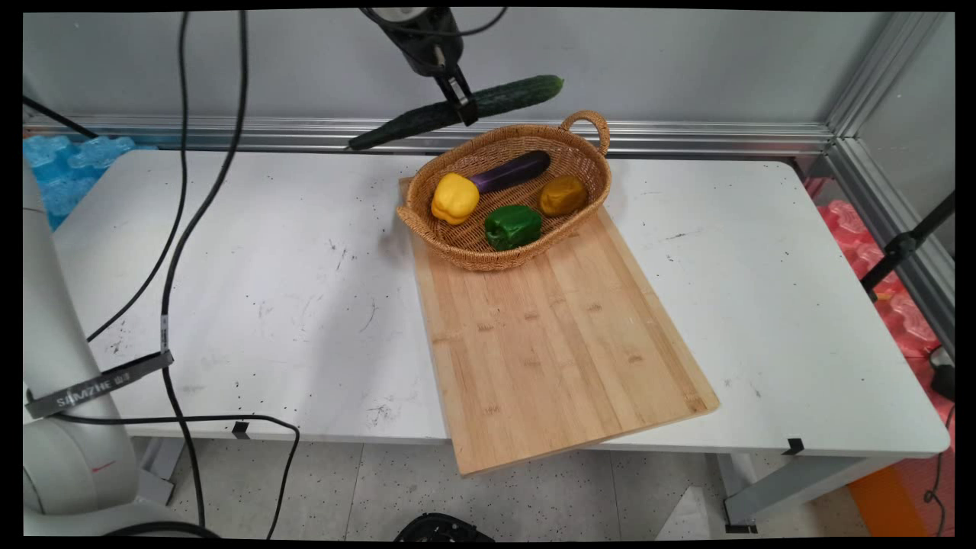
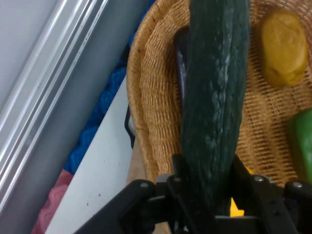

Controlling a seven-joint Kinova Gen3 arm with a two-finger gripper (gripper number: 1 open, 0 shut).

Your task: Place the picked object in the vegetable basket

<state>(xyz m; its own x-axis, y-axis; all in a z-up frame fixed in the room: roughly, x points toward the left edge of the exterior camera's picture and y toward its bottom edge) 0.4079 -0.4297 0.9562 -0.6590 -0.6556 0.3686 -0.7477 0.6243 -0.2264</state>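
In the main view we see the end effector (image 1: 463, 107) pinching a long dark green cucumber (image 1: 457, 111) near its middle, and the vegetable hangs at a slant, its left end lower than its right. It hovers in the air above the back rim of the wicker basket (image 1: 587, 164), clear of everything inside. The basket sits on the far end of a wooden cutting board (image 1: 557, 343) on the white counter (image 1: 229, 290). Inside the basket lie a yellow pepper (image 1: 454, 197), a purple eggplant (image 1: 511, 171), a green pepper (image 1: 512, 226) and a dull yellow vegetable (image 1: 563, 195).

In the hand view we see the cucumber (image 2: 214, 107) clamped between the fingers (image 2: 183, 175), its skin bumpy, glossy and streaked pale, above the basket (image 2: 151, 122).
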